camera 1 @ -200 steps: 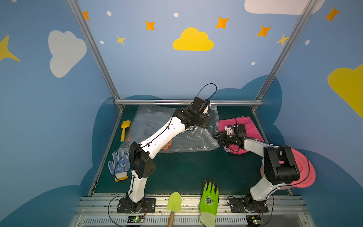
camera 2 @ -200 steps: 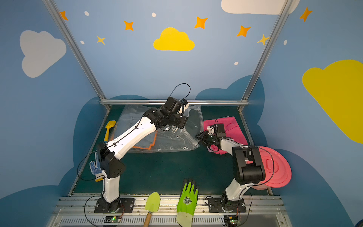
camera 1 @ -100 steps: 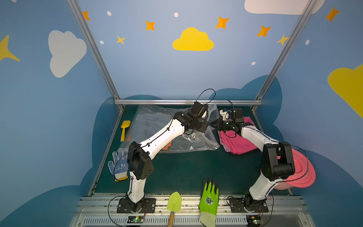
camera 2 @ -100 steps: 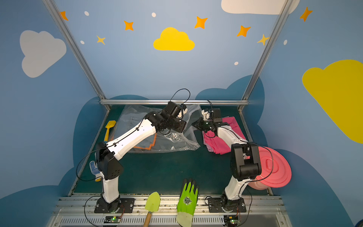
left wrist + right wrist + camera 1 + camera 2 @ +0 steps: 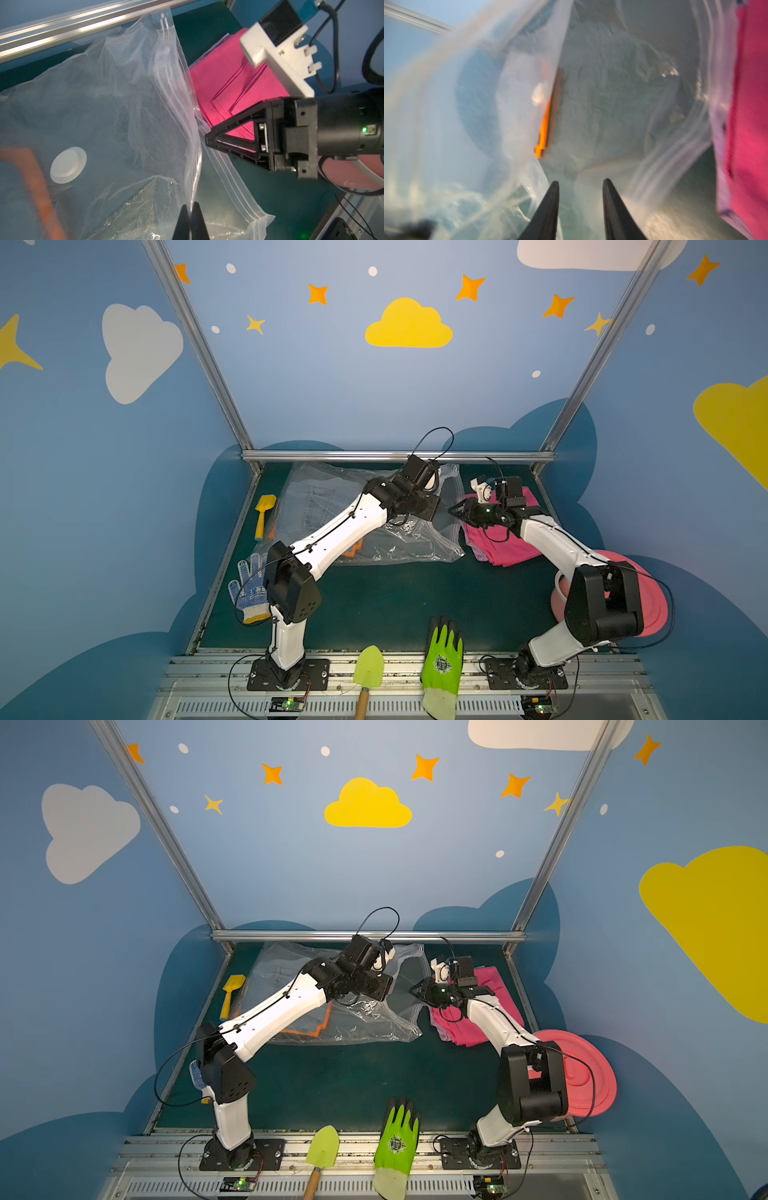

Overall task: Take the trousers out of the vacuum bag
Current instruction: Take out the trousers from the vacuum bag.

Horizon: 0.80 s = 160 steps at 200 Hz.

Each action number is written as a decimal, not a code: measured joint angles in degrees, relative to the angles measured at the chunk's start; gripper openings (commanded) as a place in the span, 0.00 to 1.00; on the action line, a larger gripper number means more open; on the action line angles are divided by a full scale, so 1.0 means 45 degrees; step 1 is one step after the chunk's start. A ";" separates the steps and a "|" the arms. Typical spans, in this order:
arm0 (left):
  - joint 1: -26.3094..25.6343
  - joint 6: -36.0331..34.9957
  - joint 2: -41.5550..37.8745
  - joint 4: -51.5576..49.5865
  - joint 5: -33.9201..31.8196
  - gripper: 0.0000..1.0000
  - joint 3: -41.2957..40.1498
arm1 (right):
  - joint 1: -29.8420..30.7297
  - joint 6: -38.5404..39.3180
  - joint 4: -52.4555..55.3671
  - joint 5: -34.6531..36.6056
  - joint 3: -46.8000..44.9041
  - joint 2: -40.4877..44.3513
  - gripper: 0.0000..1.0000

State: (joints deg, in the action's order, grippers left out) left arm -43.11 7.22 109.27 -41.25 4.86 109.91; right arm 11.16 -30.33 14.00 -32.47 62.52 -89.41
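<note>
A: Now, entry one, the vacuum bag [image 5: 415, 545]: where did it lie?

B: Flat on the table [image 5: 395, 605], along the far edge, with its open mouth turned toward the right edge. It was clear and crinkled, with a round white valve [image 5: 68, 165] on the upper film and a zip strip [image 5: 232, 185] at the mouth.

A: Contents?

B: Two pairs, both inside. The denim trousers [image 5: 316, 506] lay toward the bag's far left. Of the orange trousers [image 5: 353, 549], on the nearer side, only an edge showed past the left arm.

A: And outside the bag?

B: The pink trousers [image 5: 503, 547], folded, lay by the right edge near the far right corner, just beside the bag's mouth. The lilac trousers [image 5: 718, 145] lay beneath them, only a margin visible.

A: And the left gripper [image 5: 190, 207]?

B: Jaws together, pinching the upper film near the mouth, which stood up in a ridge.

A: And the right gripper [image 5: 580, 182]?

B: Jaws apart, tips at the bag's mouth, pointing inward. Its wrist view was blurred, so whether film sat between them I could not tell.

A: Sundries?

B: A yellow spade [image 5: 262, 514] and a dotted glove [image 5: 249, 593] by the left edge, a green trowel [image 5: 368, 668] and a green glove [image 5: 442, 659] over the near edge, and a pink dish [image 5: 652, 605] at the right edge
</note>
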 measured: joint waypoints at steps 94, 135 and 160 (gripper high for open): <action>-0.0019 -0.0005 0.0000 0.0175 0.0597 0.05 -0.0403 | -0.0573 -0.0529 -0.0908 -0.1394 -0.0763 0.0457 0.51; -0.0233 -0.0146 0.0000 0.0185 0.0733 0.05 -0.0427 | -0.0010 -0.0680 -0.1413 -0.1851 0.0359 -0.0753 0.52; -0.0447 -0.0204 0.0005 0.0189 0.0709 0.05 -0.0427 | 0.0340 -0.0879 -0.1753 -0.2001 0.0559 -0.1632 0.51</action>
State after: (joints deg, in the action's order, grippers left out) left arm -45.12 6.31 109.30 -40.40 8.05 107.98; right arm 12.69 -34.28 6.11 -41.47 65.04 -96.75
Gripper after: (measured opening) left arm 0.050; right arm 0.513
